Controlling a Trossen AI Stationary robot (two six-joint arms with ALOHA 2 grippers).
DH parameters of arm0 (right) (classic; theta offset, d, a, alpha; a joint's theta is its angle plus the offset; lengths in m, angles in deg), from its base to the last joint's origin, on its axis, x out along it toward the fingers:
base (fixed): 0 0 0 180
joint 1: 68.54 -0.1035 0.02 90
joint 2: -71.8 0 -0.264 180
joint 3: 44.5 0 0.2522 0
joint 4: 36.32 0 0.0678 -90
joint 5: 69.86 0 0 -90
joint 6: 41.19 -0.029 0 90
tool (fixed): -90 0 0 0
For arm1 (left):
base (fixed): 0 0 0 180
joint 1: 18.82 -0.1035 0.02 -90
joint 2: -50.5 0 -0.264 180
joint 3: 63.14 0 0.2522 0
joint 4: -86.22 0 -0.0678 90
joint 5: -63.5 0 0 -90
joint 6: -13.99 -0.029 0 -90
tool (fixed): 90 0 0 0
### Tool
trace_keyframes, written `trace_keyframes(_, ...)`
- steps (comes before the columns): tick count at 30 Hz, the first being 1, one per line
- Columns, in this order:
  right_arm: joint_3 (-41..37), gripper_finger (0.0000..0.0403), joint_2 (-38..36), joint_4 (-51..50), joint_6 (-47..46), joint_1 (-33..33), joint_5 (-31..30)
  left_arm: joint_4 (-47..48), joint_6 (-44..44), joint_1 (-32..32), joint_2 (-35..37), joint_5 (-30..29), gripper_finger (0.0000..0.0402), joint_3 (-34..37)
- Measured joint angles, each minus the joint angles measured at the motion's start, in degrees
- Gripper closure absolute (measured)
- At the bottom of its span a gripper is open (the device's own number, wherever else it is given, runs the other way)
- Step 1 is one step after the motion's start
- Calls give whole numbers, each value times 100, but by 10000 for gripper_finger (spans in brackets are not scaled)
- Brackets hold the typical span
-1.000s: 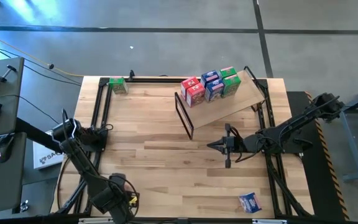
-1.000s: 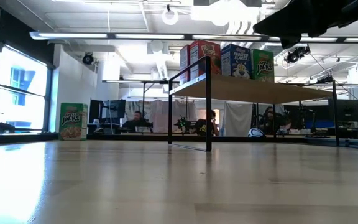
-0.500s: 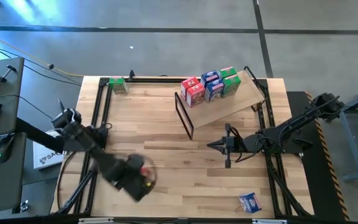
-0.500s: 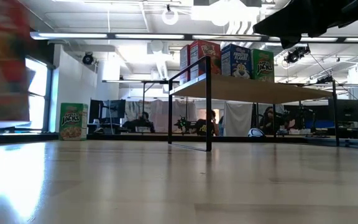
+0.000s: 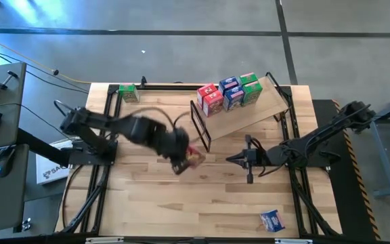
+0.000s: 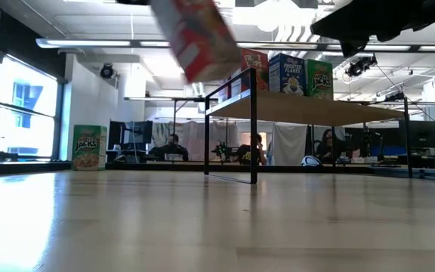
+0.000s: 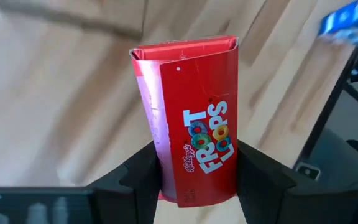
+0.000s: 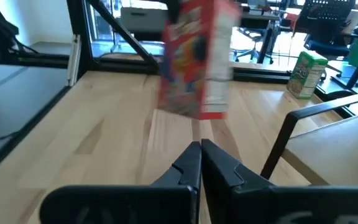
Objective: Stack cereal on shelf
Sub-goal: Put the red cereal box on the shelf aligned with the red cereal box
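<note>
Risk first: we hold a red cereal box (image 7: pixel 194 118) clenched in our left claw (image 5: pixel 181 160), aloft just beside the shelf (image 5: pixel 249 112) frame's near end. Swinging in fast, it could clip that frame or topple the boxes (image 5: pixel 229 93) already stacked. Our right claw (image 5: pixel 230 159) waits shut nearby.

From my left wrist cam: left gripper (image 7: pixel 197 171) has a red Froot Loops box (image 7: pixel 191 118) clamped btwn its two dark fingers (image 7: pixel 138 174), one on each side of the box's lower part. Box stands lengthwise away from the cam, printed front facing me, its narrow side panel showing beside it, far end flap visible. Behind it, blurred light wood planks of the table (image 7: pixel 55 93). Off in one corner, a blue box (image 7: pixel 347 18), blurred, well apart from the red one. A black frame bar (image 7: pixel 328 118) runs diagonally near it.
</note>
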Motion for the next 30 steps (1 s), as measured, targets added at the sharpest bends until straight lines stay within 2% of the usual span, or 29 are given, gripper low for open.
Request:
trace_keyframes(7,4,403,-144,-14,-25,0,63,-38,-1811,-892,-15,-25,239,-813)
trace_keyframes(12,4,403,-144,2,-27,0,78,-538,-2755,-1313,-52,55,239,-1105)
trace_keyframes(20,7,403,-144,122,-9,32,-38,-1035,-3374,-1734,-212,103,239,-1105)
trace_keyframes(30,13,403,-142,718,-12,477,-874,-1078,-3775,-1904,-790,97,239,-1105)
